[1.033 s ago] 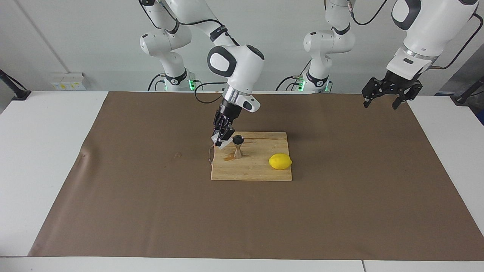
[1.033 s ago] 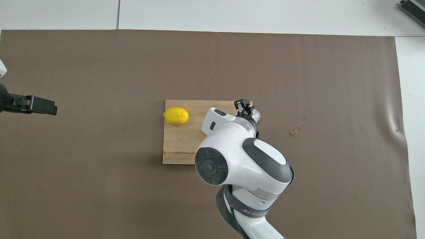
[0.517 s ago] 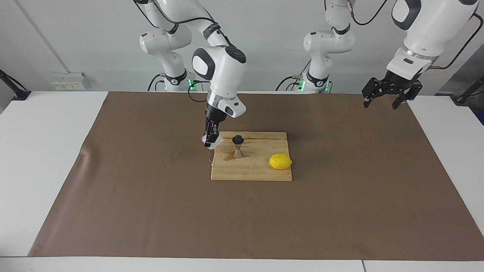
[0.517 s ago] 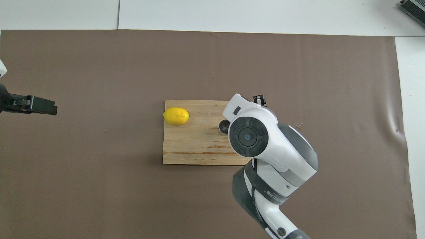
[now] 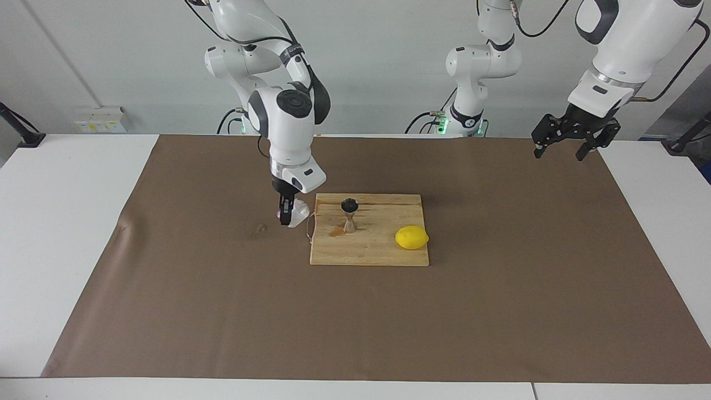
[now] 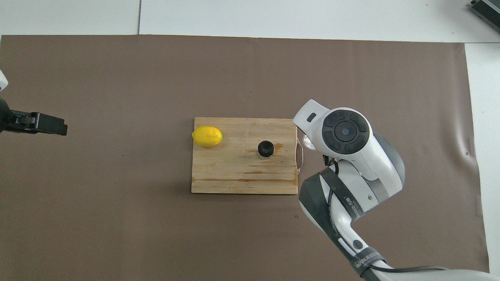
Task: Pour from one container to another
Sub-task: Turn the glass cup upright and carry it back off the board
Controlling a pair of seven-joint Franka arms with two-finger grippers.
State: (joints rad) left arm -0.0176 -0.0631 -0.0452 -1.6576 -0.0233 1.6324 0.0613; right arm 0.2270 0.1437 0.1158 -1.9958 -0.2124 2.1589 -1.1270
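The steel jigger stands upright on the wooden board, its dark mouth showing in the overhead view. My right gripper points straight down over the brown paper just off the board's edge, toward the right arm's end of the table. It is shut on the frosty textured glass cup, held over the paper; I cannot tell if the cup touches it. In the overhead view the arm's wrist hides all but a sliver of the cup. My left gripper waits open, high over the paper's corner.
A yellow lemon lies on the board toward the left arm's end. A brownish spill marks the board beside the jigger. A wet spot is on the paper beside my right gripper. A thin wire loop hangs at the board's edge.
My right gripper has swung away from the jigger, off the board toward the right arm's end, turned upright and lowered with the cup. The left arm has not moved.
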